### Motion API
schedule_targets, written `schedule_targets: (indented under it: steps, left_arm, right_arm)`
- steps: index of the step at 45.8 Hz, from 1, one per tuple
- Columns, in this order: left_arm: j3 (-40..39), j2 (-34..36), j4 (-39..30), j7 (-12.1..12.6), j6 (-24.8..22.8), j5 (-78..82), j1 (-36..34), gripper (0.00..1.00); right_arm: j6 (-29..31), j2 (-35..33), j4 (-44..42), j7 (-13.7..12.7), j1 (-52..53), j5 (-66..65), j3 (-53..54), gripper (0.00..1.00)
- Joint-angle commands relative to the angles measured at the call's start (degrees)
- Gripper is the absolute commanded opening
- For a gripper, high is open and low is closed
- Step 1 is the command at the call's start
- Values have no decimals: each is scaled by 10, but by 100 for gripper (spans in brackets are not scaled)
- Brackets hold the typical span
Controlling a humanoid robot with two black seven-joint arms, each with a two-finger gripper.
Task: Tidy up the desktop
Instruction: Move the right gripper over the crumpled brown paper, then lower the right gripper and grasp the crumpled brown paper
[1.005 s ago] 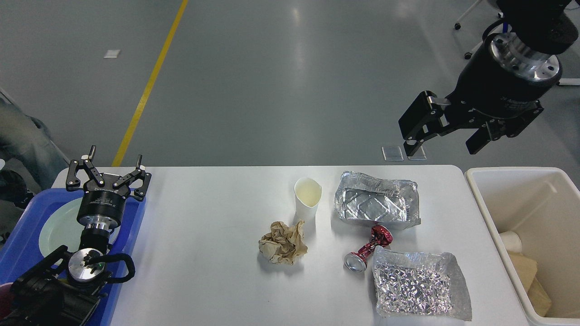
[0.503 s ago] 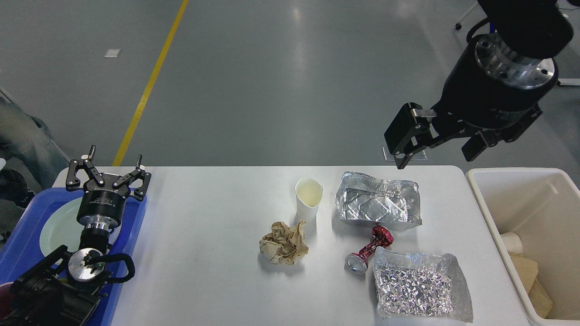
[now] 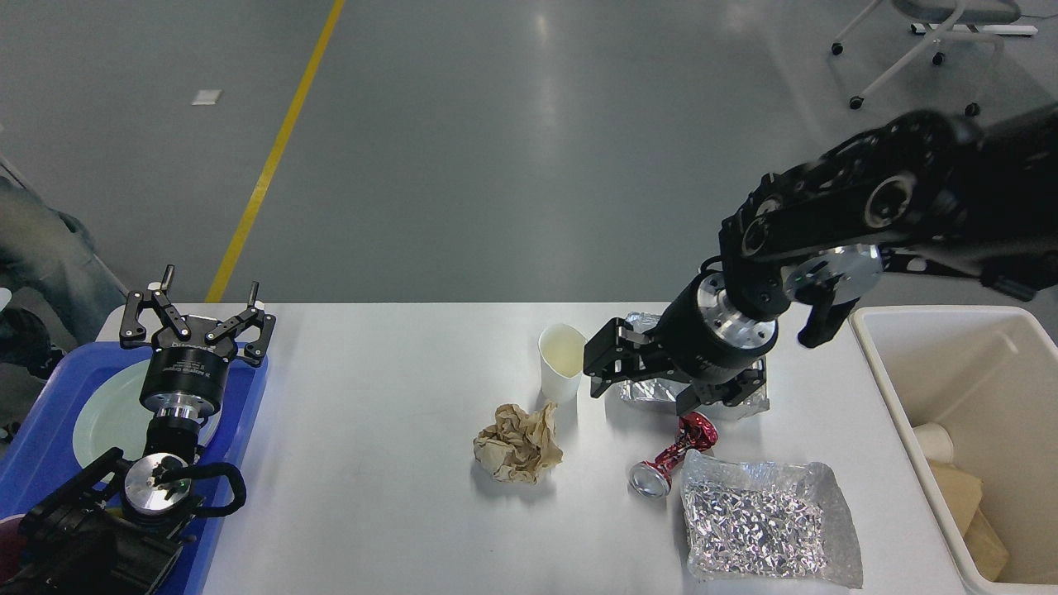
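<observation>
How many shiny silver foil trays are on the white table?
1. A clear plastic bag of foil shreds lies at the near right of the desktop, beside the crushed red can. The foil tray sits behind it, mostly hidden under the right gripper.

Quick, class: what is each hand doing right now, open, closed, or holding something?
Left hand: open, holding nothing, above the blue tray.
Right hand: open, empty, over the foil tray.
</observation>
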Motion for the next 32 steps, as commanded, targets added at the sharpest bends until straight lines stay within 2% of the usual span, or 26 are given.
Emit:
schedule_targets:
  steps: [1, 5, 9, 22, 32]
  left_arm:
    - [0, 0, 0, 0, 0, 0, -2, 96]
    - [0, 0, 0, 0, 0, 0, -2, 96]
    - [0, 0, 0, 0, 0, 0, -2, 96]
    - [0, 0, 0, 0, 0, 0, -2, 96]
    - [0, 0, 0, 0, 0, 0, -2, 96]
  right_arm:
    - [-143, 34, -37, 0, -115, -1, 39, 97]
    - [-210, 54, -71, 0, -181, -7, 54, 97]
    - [-242, 69, -111, 0, -239, -10, 71, 97]
    - [-246, 97, -200, 1, -355, -80, 152, 97]
    - [-246, 150, -328, 1, -449, -97, 156, 98]
